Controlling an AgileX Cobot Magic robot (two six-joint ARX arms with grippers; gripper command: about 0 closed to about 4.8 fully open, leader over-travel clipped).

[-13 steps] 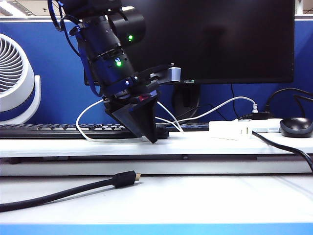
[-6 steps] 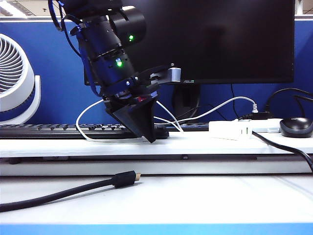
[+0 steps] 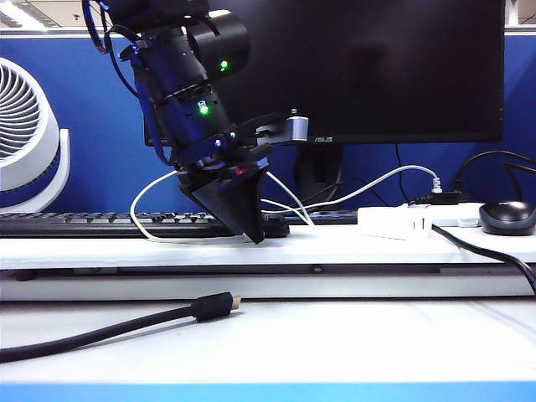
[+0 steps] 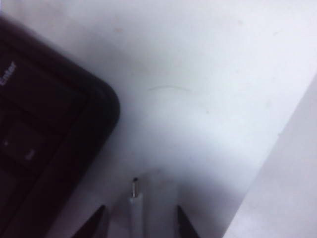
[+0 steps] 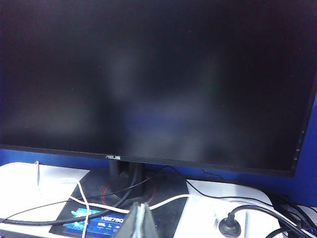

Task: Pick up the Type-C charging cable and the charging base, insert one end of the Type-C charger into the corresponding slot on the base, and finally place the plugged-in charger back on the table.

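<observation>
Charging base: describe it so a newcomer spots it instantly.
Start at the monitor, then drop to the raised shelf under its right corner. The charging base is the small white block lying there, left of the black mouse, with dark port openings on its right end.

I see my left gripper (image 3: 254, 234) down on the shelf (image 3: 335, 247), squeezed close by the keyboard (image 3: 100, 221). There's bare shelf between it and the base (image 3: 394, 222). My right gripper (image 5: 140, 220), pinched together, faces the monitor (image 5: 158, 79)
</observation>
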